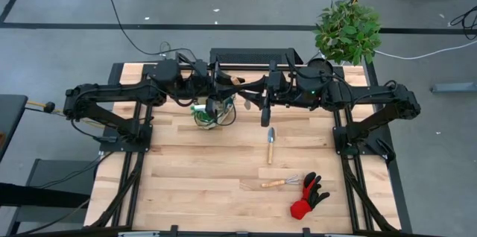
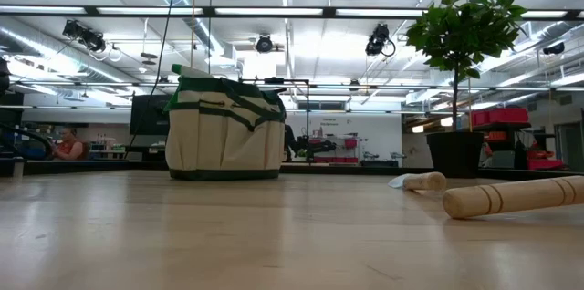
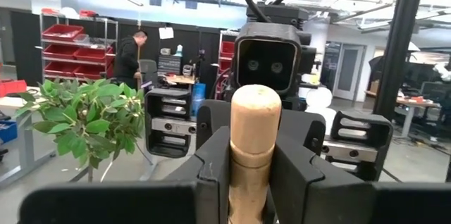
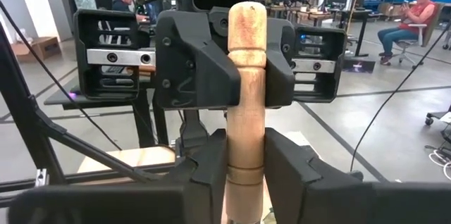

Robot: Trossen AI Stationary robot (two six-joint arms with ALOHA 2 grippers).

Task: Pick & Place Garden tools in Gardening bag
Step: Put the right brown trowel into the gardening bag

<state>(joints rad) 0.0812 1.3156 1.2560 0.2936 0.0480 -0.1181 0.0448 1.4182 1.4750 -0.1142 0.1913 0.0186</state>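
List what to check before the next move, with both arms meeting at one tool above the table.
1. Left hand clamped on the wooden-handled tool: ok.
2. Right hand free of that tool: not yet.
3. Gardening bag upright on the table: ok.
4. Tool directly over the bag: cannot tell.
5. Trowel, small fork and glove lying apart from both arms: ok.
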